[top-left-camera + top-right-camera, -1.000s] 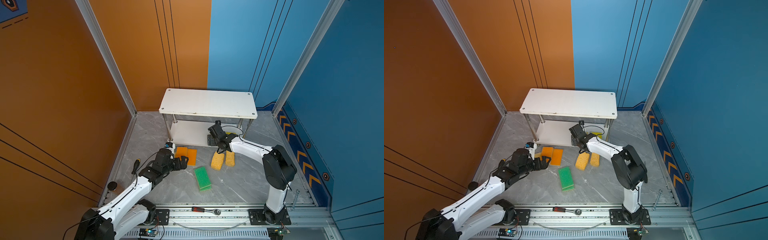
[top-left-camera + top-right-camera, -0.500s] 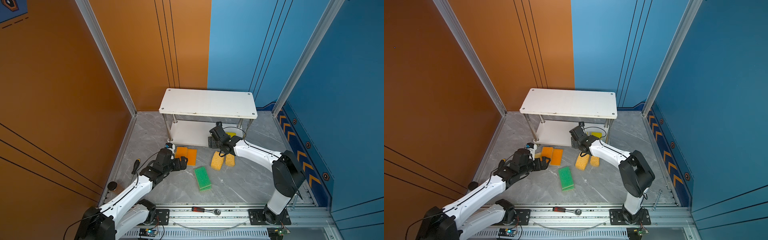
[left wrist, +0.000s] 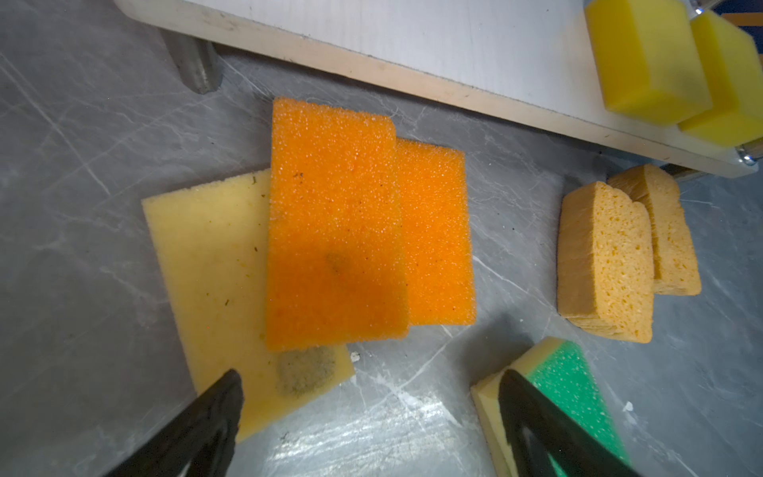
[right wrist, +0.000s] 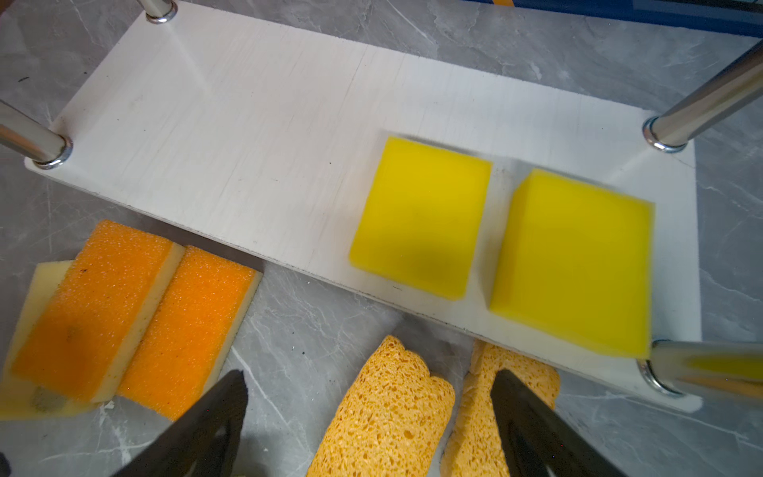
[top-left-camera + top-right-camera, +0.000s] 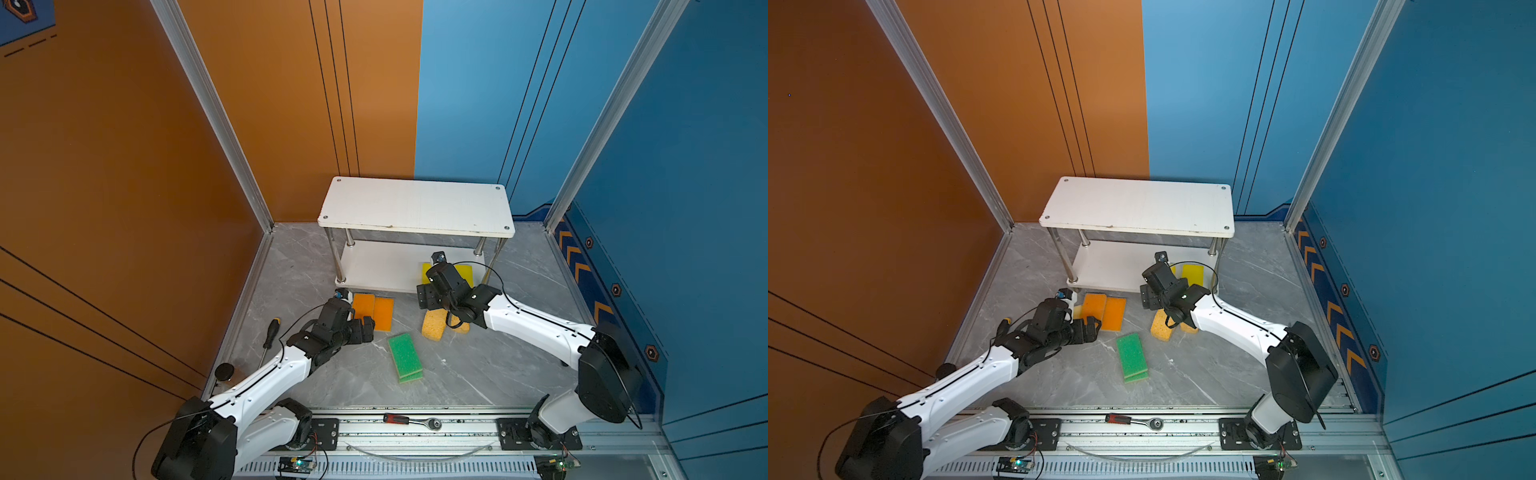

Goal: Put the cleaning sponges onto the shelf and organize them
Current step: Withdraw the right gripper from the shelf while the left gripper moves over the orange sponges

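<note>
The white two-tier shelf (image 5: pixel 415 205) (image 5: pixel 1138 205) stands at the back. Two bright yellow sponges (image 4: pixel 421 219) (image 4: pixel 574 260) lie side by side on its lower board (image 4: pixel 247 124). On the floor in front lie two orange-topped sponges (image 3: pixel 334 223) (image 3: pixel 437 231) overlapping a pale one (image 3: pixel 214 256), two porous sponges (image 4: pixel 388 413) (image 3: pixel 669 231), and stacked green sponges (image 5: pixel 404 355). My left gripper (image 3: pixel 370 376) (image 5: pixel 365 328) is open and empty, just short of the orange pile. My right gripper (image 4: pixel 369 376) (image 5: pixel 428 297) hovers open over the porous sponges, holding nothing.
A screwdriver (image 5: pixel 270 332) lies by the left wall, near a black knob (image 5: pixel 224 371). A ratchet wrench (image 5: pixel 409 419) rests on the front rail. Chrome posts (image 4: pixel 702 103) frame the lower board. Orange and blue walls enclose the floor.
My right gripper has drawn back from the lower board toward the porous sponges, leaving the yellow sponges there. The left arm has barely moved.
</note>
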Controlling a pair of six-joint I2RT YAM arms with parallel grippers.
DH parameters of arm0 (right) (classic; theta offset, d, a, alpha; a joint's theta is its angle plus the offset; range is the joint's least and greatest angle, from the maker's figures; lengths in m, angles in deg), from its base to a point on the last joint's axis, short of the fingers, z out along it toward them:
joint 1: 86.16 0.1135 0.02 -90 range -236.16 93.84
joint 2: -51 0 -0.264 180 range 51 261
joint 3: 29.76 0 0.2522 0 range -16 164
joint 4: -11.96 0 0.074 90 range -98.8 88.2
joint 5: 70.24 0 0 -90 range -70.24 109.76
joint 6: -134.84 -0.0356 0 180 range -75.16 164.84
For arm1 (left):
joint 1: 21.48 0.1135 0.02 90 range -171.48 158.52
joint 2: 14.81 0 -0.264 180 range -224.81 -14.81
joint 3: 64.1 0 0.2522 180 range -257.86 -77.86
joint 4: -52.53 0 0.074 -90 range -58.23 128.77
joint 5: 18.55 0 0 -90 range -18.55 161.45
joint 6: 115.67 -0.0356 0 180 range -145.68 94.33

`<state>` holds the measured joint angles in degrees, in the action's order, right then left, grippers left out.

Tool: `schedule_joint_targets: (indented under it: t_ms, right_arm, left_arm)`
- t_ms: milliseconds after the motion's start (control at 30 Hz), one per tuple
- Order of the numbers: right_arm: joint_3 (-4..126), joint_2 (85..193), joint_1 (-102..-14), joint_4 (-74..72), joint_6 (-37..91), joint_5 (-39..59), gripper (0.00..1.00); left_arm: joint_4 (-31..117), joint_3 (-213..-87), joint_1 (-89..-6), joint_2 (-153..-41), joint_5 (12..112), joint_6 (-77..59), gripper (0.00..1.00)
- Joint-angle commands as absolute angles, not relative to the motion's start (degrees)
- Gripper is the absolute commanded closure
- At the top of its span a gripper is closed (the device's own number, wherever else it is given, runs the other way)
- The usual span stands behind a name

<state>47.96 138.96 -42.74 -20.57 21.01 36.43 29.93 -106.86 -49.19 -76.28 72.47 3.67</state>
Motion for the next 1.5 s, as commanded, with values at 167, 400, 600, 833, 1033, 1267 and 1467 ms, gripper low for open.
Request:
schedule_joint_targets:
  t_ms: [167, 400, 600, 833, 1033, 1267, 1467]
  right_arm:
    - [44.1, 134.8, -42.5, -19.5, 20.2, 35.8, 0.08]
    - [44.1, 134.8, -42.7, -19.1, 20.0, 35.7, 0.08]
    - [43.7, 134.5, -42.8, -18.3, 19.6, 35.7, 0.08]
    - [42.3, 133.2, -43.2, -17.7, 19.1, 35.8, 0.08]
    - [41.1, 131.4, -44.1, -17.7, 19.1, 35.8, 0.08]
    - [39.9, 129.8, -45.2, -17.7, 18.7, 35.2, 0.08]
    - [38.9, 129.1, -45.6, -17.2, 18.4, 34.6, 0.08]
  left_arm:
    - [28.9, -109.0, -50.6, -80.1, 77.9, 1.6, 0.02]
    - [29.1, -111.5, -51.1, -83.4, 79.5, 0.6, 0.02]
    - [28.9, -113.4, -51.6, -85.7, 80.8, -0.3, 0.02]
    - [26.4, -115.9, -53.1, -88.9, 84.8, 0.0, 0.02]
    - [25.8, -117.3, -54.7, -91.0, 87.0, 1.2, 0.02]
    - [24.9, -118.5, -55.9, -94.0, 89.4, 3.1, 0.02]
    - [24.1, -119.1, -56.6, -95.4, 91.2, 4.3, 0.02]
